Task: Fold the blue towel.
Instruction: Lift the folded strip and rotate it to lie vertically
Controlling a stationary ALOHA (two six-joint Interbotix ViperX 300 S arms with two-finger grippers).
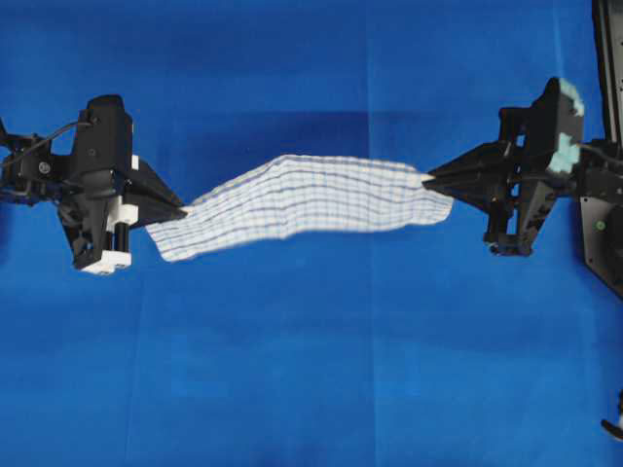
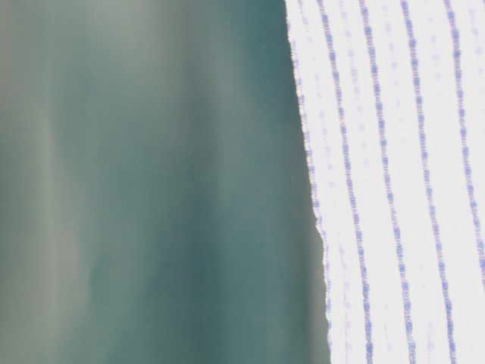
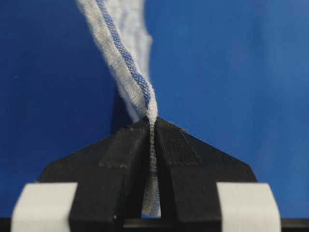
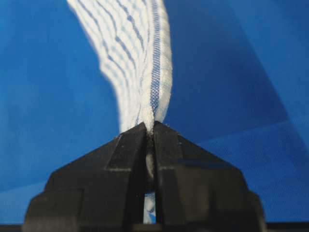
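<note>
Looking down from the overhead view, the blue towel (image 1: 307, 202) is stretched out mid-frame between the two arms, a thin woven white cloth with a fine grid of dark and pale blue stripes, sagging and rippled a bit along its lower edge. The left gripper (image 1: 183, 208) pinches its left end, the right gripper (image 1: 428, 178) its right end, both matte black plastic wedges. The blue table covering (image 1: 321, 370) is smooth with faint fold creases, and there's lots of open room above and below the cloth.

Table-level view: the towel (image 2: 394, 182) fills the right side super close, in sharp focus, its frayed-looking edge running top to bottom.

Left wrist view: the jaws are pressed together on the towel's (image 3: 126, 60) hemmed edge, coarse weave visible.

Right wrist view: same deal, jaws clamped tight on the bunched towel (image 4: 140, 58), stripes fanning toward the upper left.
</note>
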